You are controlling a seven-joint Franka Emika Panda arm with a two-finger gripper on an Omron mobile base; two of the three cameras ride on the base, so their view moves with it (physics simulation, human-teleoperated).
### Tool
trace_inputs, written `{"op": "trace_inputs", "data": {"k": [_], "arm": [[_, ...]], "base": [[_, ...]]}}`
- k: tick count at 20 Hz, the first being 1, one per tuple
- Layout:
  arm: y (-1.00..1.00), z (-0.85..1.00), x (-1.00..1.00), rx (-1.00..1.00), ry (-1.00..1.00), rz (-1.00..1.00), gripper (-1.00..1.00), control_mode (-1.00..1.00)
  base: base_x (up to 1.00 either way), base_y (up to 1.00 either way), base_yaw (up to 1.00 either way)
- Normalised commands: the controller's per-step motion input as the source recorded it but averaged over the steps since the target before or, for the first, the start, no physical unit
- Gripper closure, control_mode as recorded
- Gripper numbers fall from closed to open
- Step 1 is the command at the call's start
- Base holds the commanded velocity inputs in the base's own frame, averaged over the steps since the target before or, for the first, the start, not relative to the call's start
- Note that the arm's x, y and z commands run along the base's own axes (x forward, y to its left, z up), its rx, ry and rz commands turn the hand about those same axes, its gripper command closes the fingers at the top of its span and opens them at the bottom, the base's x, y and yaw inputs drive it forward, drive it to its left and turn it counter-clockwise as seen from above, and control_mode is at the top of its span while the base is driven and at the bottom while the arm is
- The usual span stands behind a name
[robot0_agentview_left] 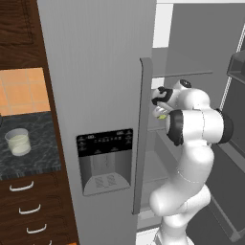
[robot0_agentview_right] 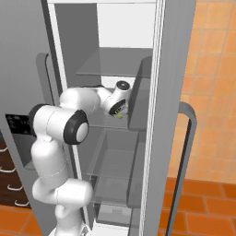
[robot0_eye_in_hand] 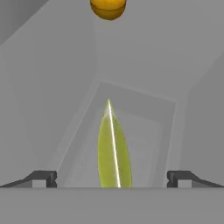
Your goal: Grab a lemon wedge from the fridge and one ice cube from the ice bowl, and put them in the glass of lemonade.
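Lemon wedge [robot0_eye_in_hand: 113, 151] lies between the wide-open, empty fingers [robot0_eye_in_hand: 43, 178] inside the fridge [robot0_agentview_left: 100, 72]; next they should close on it.

Fridge [robot0_agentview_left: 95, 72] in smooth matt grey metal, black glossy dispenser panel [robot0_agentview_left: 104, 142], lemon wedge [robot0_eye_in_hand: 113, 151] with smooth waxy yellow-green skin, clear glass of lemonade [robot0_agentview_left: 17, 142], dark polished marbled stone counter [robot0_agentview_left: 33, 153], dark wooden cabinets [robot0_agentview_left: 19, 28], matt orange wall tiles [robot0_agentview_left: 21, 91].

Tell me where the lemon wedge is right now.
The lemon wedge lies on a grey shelf inside the open fridge, centred in the hand view between the open hand's fingertips, below an orange fruit.
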Motion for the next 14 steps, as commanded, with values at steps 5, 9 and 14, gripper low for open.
{"op": "trace_inputs", "data": {"k": [5,9,14], "arm": [[0.0,-0.18,0.45,0.01,-0.01,0.07,-1.0,-1.0],[-0.02,-0.03,0.02,0.01,0.0,0.07,-1.0,-1.0],[0.0,-0.1,-0.01,0.0,0.0,0.01,-1.0,-1.0]], "base": [[0.0,0.0,0.0],[0.0,0.0,0.0],[0.0,0.0,0.0]]}}
